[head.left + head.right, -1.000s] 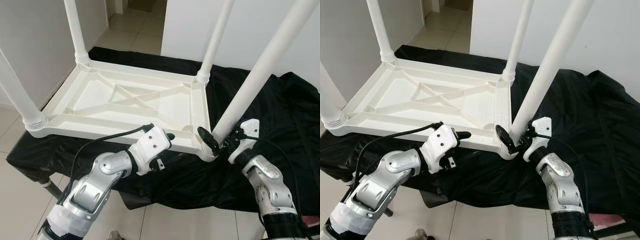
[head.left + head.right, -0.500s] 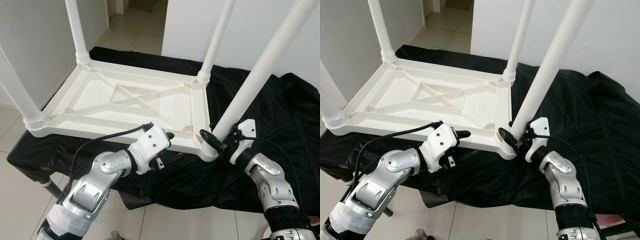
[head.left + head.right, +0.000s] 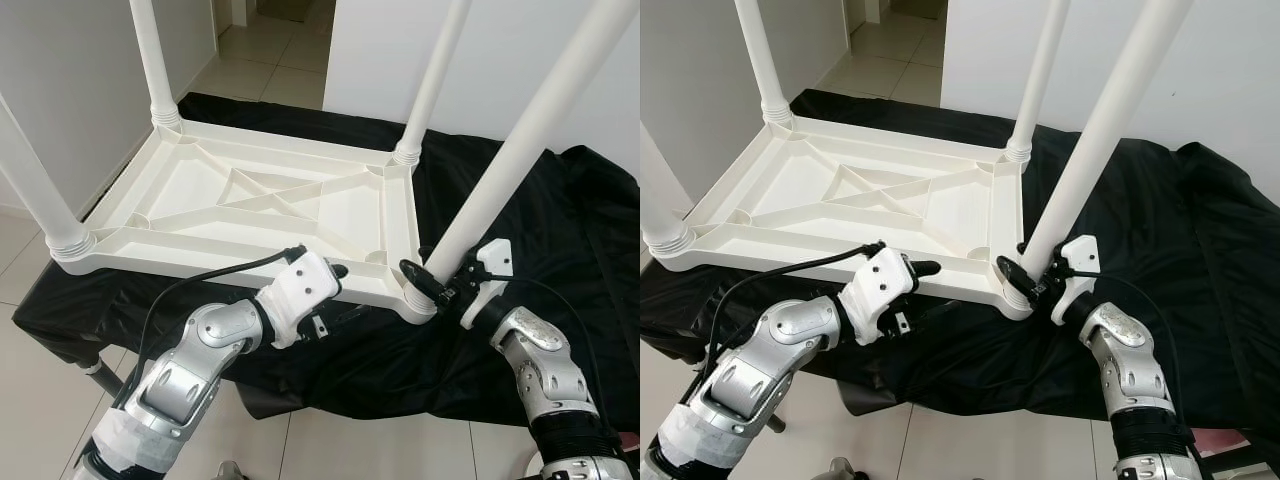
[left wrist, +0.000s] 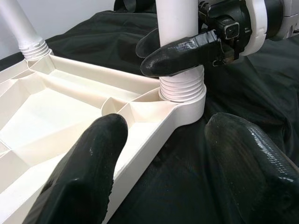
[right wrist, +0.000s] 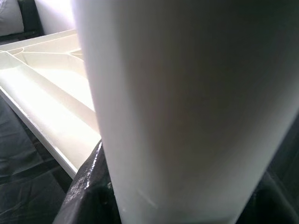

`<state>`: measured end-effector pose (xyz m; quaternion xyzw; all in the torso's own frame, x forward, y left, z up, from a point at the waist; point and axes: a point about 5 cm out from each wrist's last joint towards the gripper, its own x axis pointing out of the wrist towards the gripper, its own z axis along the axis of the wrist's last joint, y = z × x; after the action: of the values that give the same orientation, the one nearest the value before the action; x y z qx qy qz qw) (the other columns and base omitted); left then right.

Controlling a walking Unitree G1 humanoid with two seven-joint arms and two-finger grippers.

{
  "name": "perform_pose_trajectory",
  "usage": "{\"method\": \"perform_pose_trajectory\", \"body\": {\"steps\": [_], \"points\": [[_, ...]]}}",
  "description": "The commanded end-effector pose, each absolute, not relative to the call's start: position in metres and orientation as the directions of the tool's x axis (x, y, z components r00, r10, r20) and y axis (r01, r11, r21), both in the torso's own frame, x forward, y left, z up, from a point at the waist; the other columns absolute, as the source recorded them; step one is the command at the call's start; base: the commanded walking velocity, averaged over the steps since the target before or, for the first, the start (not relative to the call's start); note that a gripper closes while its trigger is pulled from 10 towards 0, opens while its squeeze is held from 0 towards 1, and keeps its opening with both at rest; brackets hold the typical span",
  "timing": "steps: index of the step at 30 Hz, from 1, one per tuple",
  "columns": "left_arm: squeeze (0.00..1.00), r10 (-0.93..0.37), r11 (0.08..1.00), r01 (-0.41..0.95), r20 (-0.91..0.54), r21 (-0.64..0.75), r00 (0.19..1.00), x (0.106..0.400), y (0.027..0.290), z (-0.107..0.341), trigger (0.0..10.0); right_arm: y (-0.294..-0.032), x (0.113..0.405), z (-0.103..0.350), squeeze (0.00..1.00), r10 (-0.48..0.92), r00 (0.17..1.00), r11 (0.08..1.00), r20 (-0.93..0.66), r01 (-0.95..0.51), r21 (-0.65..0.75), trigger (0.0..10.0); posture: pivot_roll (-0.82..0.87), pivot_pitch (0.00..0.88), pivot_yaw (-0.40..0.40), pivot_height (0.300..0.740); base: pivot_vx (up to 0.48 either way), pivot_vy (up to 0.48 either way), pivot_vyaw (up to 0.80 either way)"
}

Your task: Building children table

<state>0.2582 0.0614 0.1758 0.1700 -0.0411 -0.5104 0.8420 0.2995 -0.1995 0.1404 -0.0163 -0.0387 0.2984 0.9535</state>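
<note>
Upturned white plastic table lying on a black cloth, ribbed underside showing, legs pointing up.
Left gripper is hovering with fingers spread at the near rim, holding nothing; right gripper is clamping the near-right leg just above its corner socket.

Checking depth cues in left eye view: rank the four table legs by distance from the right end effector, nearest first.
1. Near-right leg, gripped by the right end effector.
2. Far-right leg, behind it.
3. Near-left leg, across the tabletop.
4. Far-left leg, diagonal corner.
</note>
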Motion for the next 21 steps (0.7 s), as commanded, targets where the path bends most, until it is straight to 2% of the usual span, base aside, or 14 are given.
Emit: {"method": "perform_pose_trajectory", "body": {"steps": [1,5,10,13,16,17,19,21], "points": [[0.00,-0.870,0.425,0.842,-0.108,0.334,0.482,0.256,0.062,0.176,10.0,-0.196,0.298,0.134,0.00,0.497,0.867,0.868,0.029,-0.496,-0.037,10.0,0.03,0.078,-0.069,0.740,0.000,0.000,0.00],[0.00,-0.869,0.425,0.841,-0.108,0.334,0.482,0.256,0.063,0.175,10.0,-0.196,0.299,0.134,0.00,0.462,0.887,0.887,0.024,-0.461,-0.042,10.0,0.03,0.078,-0.069,0.740,0.000,0.000,0.00],[0.00,-0.869,0.426,0.842,-0.108,0.332,0.483,0.255,0.063,0.175,10.0,-0.189,0.300,0.133,0.00,0.340,0.940,0.940,0.010,-0.340,-0.018,10.0,0.03,0.081,-0.065,0.740,0.000,0.000,0.00],[0.00,-0.872,0.422,0.845,-0.109,0.330,0.478,0.255,0.061,0.175,10.0,-0.185,0.301,0.127,0.00,0.134,0.990,0.991,-0.040,-0.134,0.016,10.0,0.03,0.082,-0.067,0.740,0.000,0.000,0.00],[0.00,-0.871,0.422,0.845,-0.110,0.330,0.478,0.255,0.062,0.175,10.0,-0.184,0.301,0.126,0.00,0.070,0.996,0.997,-0.050,-0.069,0.014,10.0,0.03,0.083,-0.067,0.740,0.000,0.000,0.00],[0.00,-0.871,0.422,0.844,-0.110,0.330,0.479,0.254,0.062,0.175,10.0,-0.183,0.299,0.124,0.00,0.000,0.998,1.000,-0.057,0.000,0.005,10.0,0.04,0.084,-0.072,0.740,0.000,0.000,0.00],[0.00,-0.871,0.422,0.844,-0.110,0.330,0.479,0.254,0.062,0.175,10.0,-0.183,0.299,0.124,0.00,0.000,0.998,1.000,-0.057,0.000,0.005,10.0,0.04,0.084,-0.072,0.740,0.000,0.000,0.00],[0.00,-0.869,0.427,0.843,-0.109,0.327,0.483,0.254,0.061,0.174,10.0,-0.172,0.294,0.122,0.00,-0.206,0.977,0.977,-0.058,0.209,0.037,10.0,0.05,0.082,-0.075,0.740,0.000,0.000,0.00]]}}
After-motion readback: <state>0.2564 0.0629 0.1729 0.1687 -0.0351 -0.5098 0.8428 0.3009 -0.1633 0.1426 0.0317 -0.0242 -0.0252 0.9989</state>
